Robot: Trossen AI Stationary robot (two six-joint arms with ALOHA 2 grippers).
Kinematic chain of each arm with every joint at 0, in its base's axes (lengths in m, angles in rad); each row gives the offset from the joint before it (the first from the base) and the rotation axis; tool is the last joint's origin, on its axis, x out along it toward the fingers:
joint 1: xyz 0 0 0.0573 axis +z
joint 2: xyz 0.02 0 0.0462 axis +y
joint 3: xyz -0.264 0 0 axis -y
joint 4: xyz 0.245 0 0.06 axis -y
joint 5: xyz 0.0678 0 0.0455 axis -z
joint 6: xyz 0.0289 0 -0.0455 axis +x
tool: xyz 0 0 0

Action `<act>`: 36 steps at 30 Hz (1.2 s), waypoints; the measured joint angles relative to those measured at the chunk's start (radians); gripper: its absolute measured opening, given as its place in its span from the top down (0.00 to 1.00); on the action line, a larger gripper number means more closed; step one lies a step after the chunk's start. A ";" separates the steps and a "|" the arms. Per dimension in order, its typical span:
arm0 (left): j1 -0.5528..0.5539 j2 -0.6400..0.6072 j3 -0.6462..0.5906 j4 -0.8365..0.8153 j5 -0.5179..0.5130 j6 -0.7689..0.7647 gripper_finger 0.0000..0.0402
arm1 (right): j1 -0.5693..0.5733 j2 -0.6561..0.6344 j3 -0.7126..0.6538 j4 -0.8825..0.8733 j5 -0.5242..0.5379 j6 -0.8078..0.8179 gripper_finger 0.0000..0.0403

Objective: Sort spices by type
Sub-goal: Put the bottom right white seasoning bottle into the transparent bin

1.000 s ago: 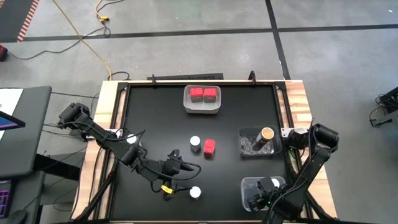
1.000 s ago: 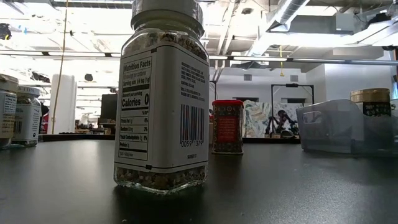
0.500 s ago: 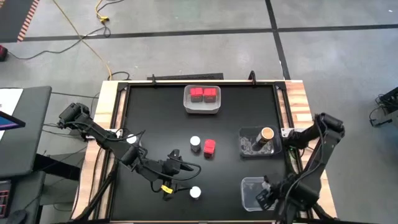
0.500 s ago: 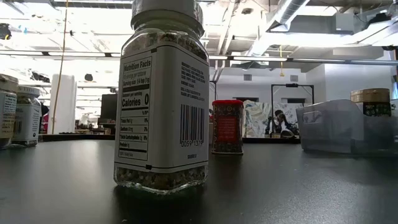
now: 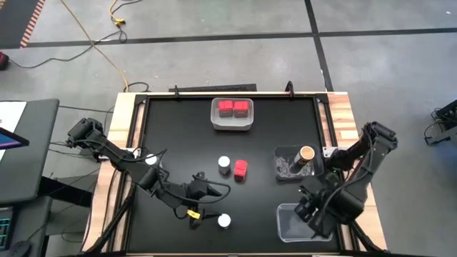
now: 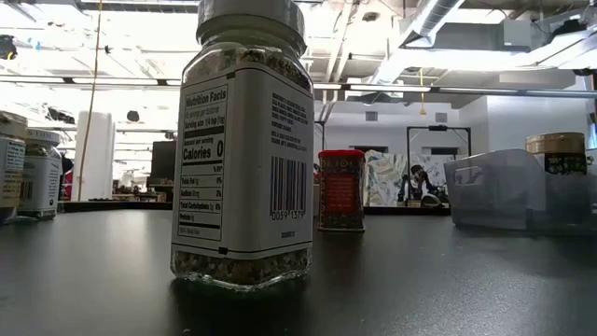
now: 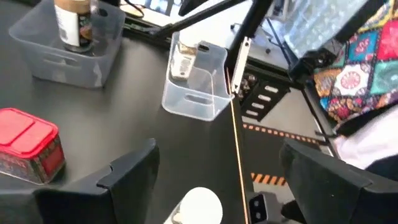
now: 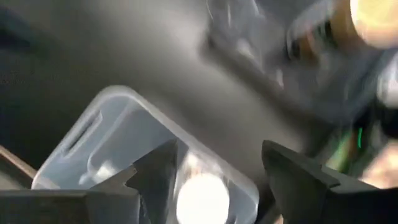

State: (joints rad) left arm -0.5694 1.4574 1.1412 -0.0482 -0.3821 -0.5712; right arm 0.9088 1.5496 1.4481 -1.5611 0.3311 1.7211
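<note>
A white-lidded jar point(image 5: 224, 220) stands on the table near its near edge and looms large in the low view point(image 6: 242, 140). My left gripper point(image 5: 208, 190) hovers open just beyond it, so the lid point(image 7: 199, 205) shows between its fingers point(image 7: 217, 180). A second white-lidded jar point(image 5: 224, 165) and a red box point(image 5: 240, 168) stand mid-table. Two red boxes sit in the white bin point(image 5: 232, 125). A brown jar point(image 5: 306, 154) stands in a clear bin point(image 5: 284, 165). My right gripper point(image 5: 312, 214) hangs open over the near clear bin point(image 5: 289, 227), which holds a white-lidded jar point(image 8: 202, 196).
The table is a black mat with wooden rails on both sides point(image 5: 123, 128). The white bin sits by the far edge and both clear bins sit on the right. Two more jars point(image 6: 23, 168) show at the low view's left edge. Bare mat lies on the far left point(image 5: 171, 128).
My right gripper has risen out of the near clear bin and drifted a little toward the far edge, leaving the white-lidded jar inside the bin. The right arm's elbow has swung outward. My left arm and the other spices have kept still.
</note>
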 joint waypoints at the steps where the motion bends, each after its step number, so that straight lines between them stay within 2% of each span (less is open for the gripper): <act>1: 0.002 0.000 0.000 0.004 -0.020 -0.018 0.21 | -0.014 -0.005 -0.006 0.007 0.019 -0.042 0.36; 5: 0.014 0.000 0.000 0.010 -0.082 -0.138 0.21 | -0.062 -0.046 -0.038 0.079 0.088 -0.200 0.39; 8: 0.015 0.000 0.000 0.005 -0.169 -0.192 0.21 | -0.081 -0.092 -0.091 0.253 0.168 -0.359 0.43; 12: 0.026 0.000 0.000 0.005 -0.215 -0.227 0.21 | -0.086 -0.157 -0.191 0.485 0.168 -0.546 0.48; 14: 0.032 0.000 0.000 0.005 -0.232 -0.269 0.21 | -0.076 -0.184 -0.237 0.534 0.168 -0.574 0.50; 20: 0.046 0.044 0.027 -0.038 -0.299 -0.419 0.21 | -0.037 -0.298 -0.345 0.530 0.217 -0.582 0.53; 23: 0.046 0.114 0.106 -0.142 -0.305 -0.453 0.21 | -0.023 -0.358 -0.389 0.531 0.226 -0.598 0.54; 28: 0.061 0.232 0.280 -0.379 -0.298 -0.600 0.21 | -0.018 -0.426 -0.450 0.530 0.259 -0.597 0.55; 36: 0.066 0.415 0.598 -0.804 -0.293 -1.055 0.21 | -0.019 -0.450 -0.469 0.518 0.267 -0.637 0.55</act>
State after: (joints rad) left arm -0.5037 1.8725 1.7392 -0.8518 -0.6754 -1.6257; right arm 0.8902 1.1000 0.9794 -1.0430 0.5980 1.0840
